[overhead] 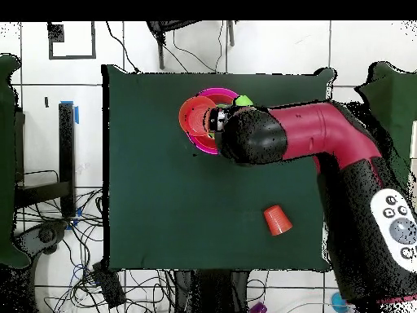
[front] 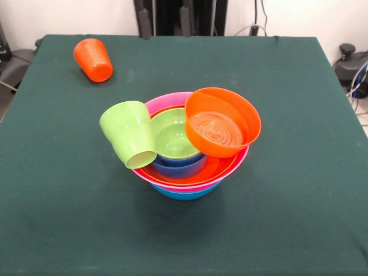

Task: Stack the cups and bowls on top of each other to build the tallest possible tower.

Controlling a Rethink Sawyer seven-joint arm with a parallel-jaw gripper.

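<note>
The tower (front: 190, 172) stands mid-table: a wide blue bowl (front: 184, 193) at the base, then pink (front: 167, 101) and orange (front: 210, 169) bowls, with a small blue bowl (front: 179, 168) and a lime-green bowl (front: 172, 137) nested inside. A smaller orange bowl (front: 221, 123) leans tilted on the right rim. The lime-green cup (front: 129, 133) leans tilted against the left rim. The orange ribbed cup (front: 93, 60) lies on its side at the far left; it also shows in the overhead view (overhead: 277, 220). In the overhead view the red and black arm (overhead: 269, 134) covers the tower (overhead: 199, 118); the gripper is hidden under it.
The dark green table cloth (front: 299, 172) surrounds the tower. The robot's pedestal (front: 178, 17) stands at the far edge. Cables and equipment (overhead: 65, 236) lie on the floor beyond the table's sides.
</note>
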